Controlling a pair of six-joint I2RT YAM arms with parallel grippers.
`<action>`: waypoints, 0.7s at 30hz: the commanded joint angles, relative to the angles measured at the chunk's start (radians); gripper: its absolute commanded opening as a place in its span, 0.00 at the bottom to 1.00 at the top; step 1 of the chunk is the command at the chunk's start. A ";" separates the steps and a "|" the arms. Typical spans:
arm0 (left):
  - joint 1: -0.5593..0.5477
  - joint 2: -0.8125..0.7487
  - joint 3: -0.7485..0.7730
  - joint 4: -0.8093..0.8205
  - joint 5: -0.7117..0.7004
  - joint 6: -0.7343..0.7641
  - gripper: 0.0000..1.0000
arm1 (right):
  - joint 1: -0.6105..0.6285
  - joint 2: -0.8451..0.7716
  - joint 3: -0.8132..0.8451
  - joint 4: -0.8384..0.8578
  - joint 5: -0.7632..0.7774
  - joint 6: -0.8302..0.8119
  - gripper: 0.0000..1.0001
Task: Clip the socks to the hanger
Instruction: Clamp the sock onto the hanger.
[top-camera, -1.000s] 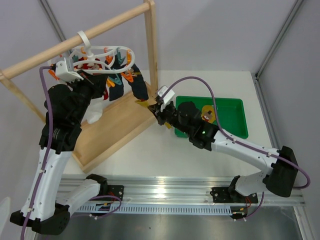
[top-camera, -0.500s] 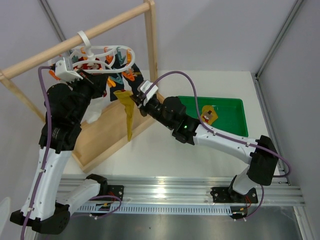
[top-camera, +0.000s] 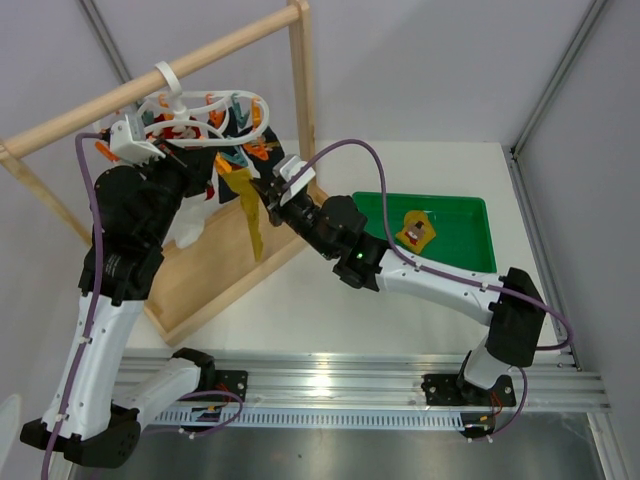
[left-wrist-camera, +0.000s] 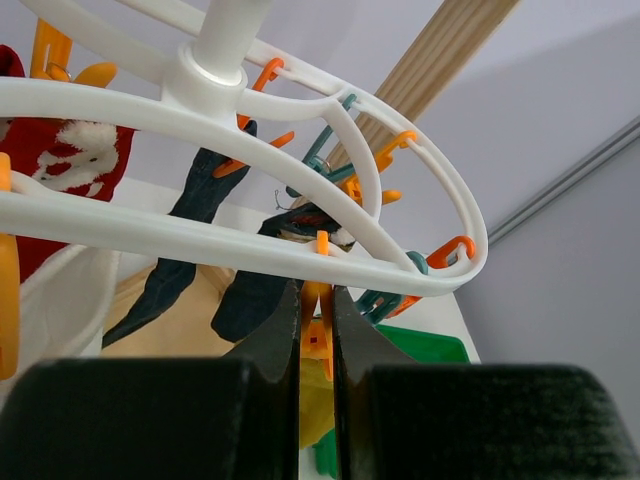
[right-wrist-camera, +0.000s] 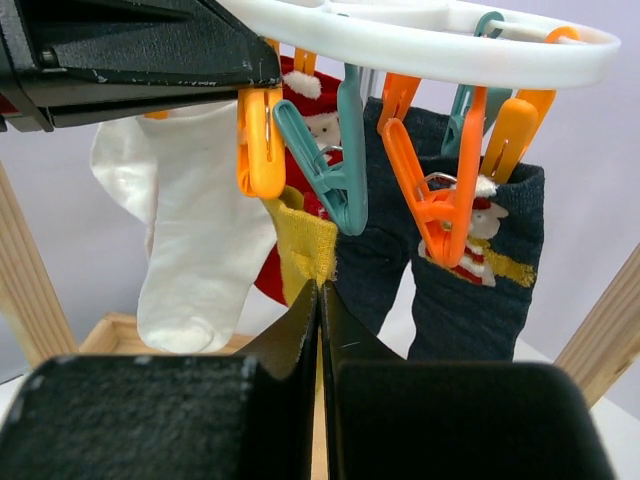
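The left gripper has its jaws clamped on an orange peg of the hanger. Just below that peg, the right gripper has its jaws shut on the mustard sock cuff. The cuff should go up squarely between the peg's tips before the left lets go.

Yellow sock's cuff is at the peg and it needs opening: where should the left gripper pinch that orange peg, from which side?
Pinch the orange peg by its upper tails, under the hanger; its jaws hang downward, so squeezing there should open them. Come from the white sock side, where the left gripper sits, leaving the underside free for the right gripper holding the yellow sock.
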 joint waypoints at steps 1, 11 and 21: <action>-0.003 0.010 0.015 -0.055 -0.009 -0.024 0.02 | 0.011 0.010 0.051 0.089 0.031 0.022 0.00; -0.004 0.010 0.008 -0.059 -0.047 -0.033 0.02 | 0.026 0.015 0.054 0.114 0.040 0.020 0.00; -0.004 0.016 0.009 -0.053 -0.071 -0.066 0.02 | 0.068 0.032 0.030 0.146 0.095 -0.024 0.00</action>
